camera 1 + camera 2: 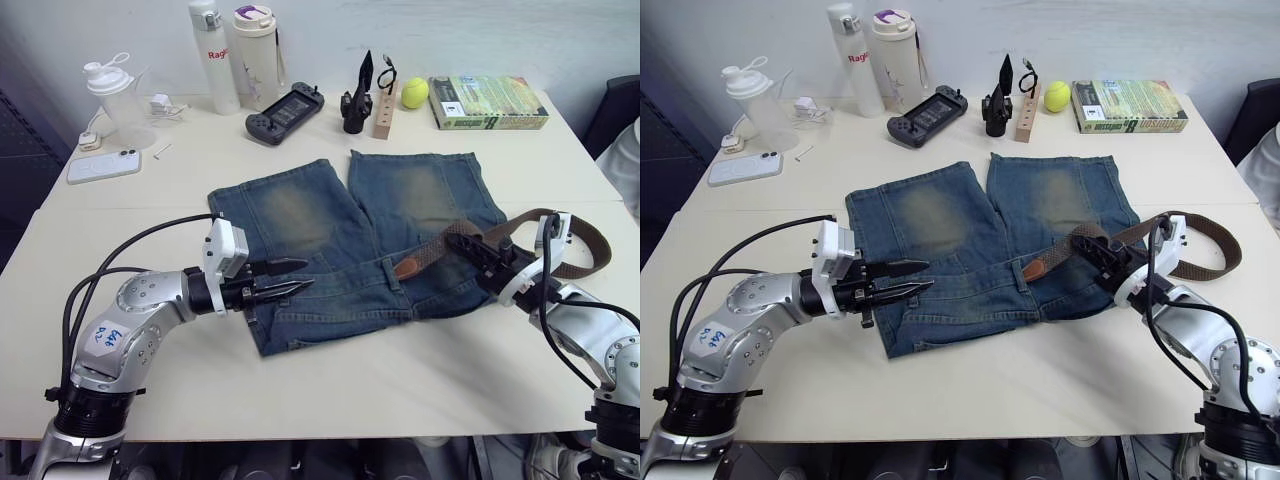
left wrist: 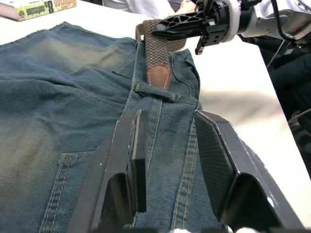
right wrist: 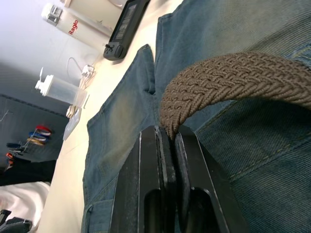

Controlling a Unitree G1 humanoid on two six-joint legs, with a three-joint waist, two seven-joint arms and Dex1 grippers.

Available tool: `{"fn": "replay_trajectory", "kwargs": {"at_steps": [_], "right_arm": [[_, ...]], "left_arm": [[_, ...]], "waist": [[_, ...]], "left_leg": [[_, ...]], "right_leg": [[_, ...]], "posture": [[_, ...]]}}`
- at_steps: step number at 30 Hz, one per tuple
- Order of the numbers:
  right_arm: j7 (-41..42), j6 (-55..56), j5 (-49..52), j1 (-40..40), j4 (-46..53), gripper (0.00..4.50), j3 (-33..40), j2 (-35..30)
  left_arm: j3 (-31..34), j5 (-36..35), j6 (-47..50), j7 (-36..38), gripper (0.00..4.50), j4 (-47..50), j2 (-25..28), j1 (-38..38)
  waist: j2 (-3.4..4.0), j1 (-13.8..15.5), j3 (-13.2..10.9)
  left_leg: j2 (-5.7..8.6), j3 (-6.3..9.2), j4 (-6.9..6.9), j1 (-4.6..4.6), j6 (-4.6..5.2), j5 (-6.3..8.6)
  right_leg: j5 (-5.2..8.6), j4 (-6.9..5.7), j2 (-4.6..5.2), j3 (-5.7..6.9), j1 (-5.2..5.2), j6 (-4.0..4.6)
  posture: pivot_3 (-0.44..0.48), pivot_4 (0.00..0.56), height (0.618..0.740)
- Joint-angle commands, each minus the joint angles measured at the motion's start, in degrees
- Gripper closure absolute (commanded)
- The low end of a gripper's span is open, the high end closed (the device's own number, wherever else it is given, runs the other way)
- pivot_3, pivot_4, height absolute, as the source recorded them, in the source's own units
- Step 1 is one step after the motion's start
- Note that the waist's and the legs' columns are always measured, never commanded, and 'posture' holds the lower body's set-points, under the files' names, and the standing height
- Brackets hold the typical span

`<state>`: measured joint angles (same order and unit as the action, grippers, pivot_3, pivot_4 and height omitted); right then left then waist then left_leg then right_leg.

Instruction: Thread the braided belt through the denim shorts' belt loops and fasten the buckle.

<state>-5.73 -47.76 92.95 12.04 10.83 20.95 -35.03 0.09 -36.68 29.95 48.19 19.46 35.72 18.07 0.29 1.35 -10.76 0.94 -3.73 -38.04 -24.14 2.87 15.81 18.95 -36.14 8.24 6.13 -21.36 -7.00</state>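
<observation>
Head camera, both eyes: nearest the lens are the two arms. The left gripper [image 1: 285, 278] hovers low over the waistband at the robot's left side of the denim shorts [image 1: 300, 215], its fingers parted and holding nothing. The right gripper [image 1: 468, 243] is clamped on the braided belt [image 1: 440, 250] a little back from the leather tip. The shorts lie flat on the table [image 1: 400, 370], waistband toward the robot, legs pointing away. The belt's tip [image 1: 407, 266] rests on the waistband near the middle, just beside one of the belt loops [image 2: 154, 91]; from the right gripper the rest of the belt curves back in a loop over the table on the robot's right. The buckle cannot be made out.

Left wrist camera: the left gripper's fingers [image 2: 133, 155] stand apart above the waistband. Straight ahead along the waistband lies that belt loop, and immediately beyond it the leather tip, pointing toward this gripper. The belt's long axis runs nearly in line with the waistband. The right gripper is seen beyond, gripping the braid.

Right wrist camera: the right fingers [image 3: 150, 179] are pressed together on the braid, which arches up and away from them.

Assessment: the tip lies at the mouth of the loop but does not appear to have entered it. The right arm is the nearer for feeding; the left is placed to receive the tip.
</observation>
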Motion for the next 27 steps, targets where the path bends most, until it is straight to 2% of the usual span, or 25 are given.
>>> {"fn": "replay_trajectory", "kwargs": {"at_steps": [1, 8, 16, 18, 24, 27], "right_arm": [[2.9, 0.1, -1.9, 0.4, 0.6, 4.5, 1.1, -0.6], [4.0, -0.2, -5.0, -1.0, 3.0, 4.5, -2.2, 2.0], [0.2, -1.8, -1.5, -2.4, 2.7, 4.5, -3.4, 5.4], [-3.2, -1.9, 2.4, -1.9, 1.8, 4.5, -3.3, 6.5], [-14.1, -2.0, 16.8, 0.8, -4.0, 4.5, -5.7, 8.9], [-17.1, -3.4, 19.9, 1.9, -5.6, 4.5, -6.1, 10.4]], "left_arm": [[1.1, -0.1, -0.2, -0.4, 2.73, 1.9, -0.3, 1.0], [0.7, 0.3, -0.2, -0.4, 2.73, 2.1, -0.4, 1.6], [-1.0, 2.7, -2.0, 1.6, 2.73, 1.3, 0.3, 2.1], [-1.7, 3.9, -3.1, 2.3, 2.73, 0.6, 0.3, 2.7], [-8.0, 14.2, -15.6, 7.7, 2.73, -7.1, -0.5, 8.3], [-13.2, 21.9, -27.3, 10.7, 2.73, -14.1, -1.9, 11.9]], "waist": [[0.0, 0.0, 0.0], [0.0, 0.0, 0.0], [0.0, 0.0, 0.0], [0.0, 0.0, 0.0], [0.0, 0.1, 0.0], [0.0, 0.0, 0.0]], "left_leg": [[0.0, 0.0, 0.0, 0.0, 0.0, 0.0], [0.0, 0.0, 0.0, 0.0, 0.0, 0.0], [-0.01, -0.01, 0.01, 0.0, 0.0, 0.0], [0.0, -0.01, 0.01, 0.0, 0.0, 0.0], [-0.03, -0.01, 0.02, 0.0, -0.01, -0.01], [-0.03, -0.07, 0.01, 0.01, -0.01, 0.0]], "right_leg": [[0.0, 0.0, 0.0, 0.0, 0.0, 0.0], [0.0, 0.01, 0.0, 0.03, 0.0, -0.01], [-0.01, 0.04, -0.03, 0.04, 0.0, -0.02], [-0.01, 0.05, -0.03, 0.04, 0.0, -0.03], [-0.02, 0.06, -0.09, 0.08, 0.01, -0.02], [-0.03, 0.06, -0.12, 0.15, 0.0, -0.04]], "posture": [[0.0, 0.15, 0.724], [0.0, 0.15, 0.724], [0.0, 0.15, 0.724], [0.0, 0.15, 0.724], [0.0, 0.15, 0.724], [0.0, 0.15, 0.724]]}}
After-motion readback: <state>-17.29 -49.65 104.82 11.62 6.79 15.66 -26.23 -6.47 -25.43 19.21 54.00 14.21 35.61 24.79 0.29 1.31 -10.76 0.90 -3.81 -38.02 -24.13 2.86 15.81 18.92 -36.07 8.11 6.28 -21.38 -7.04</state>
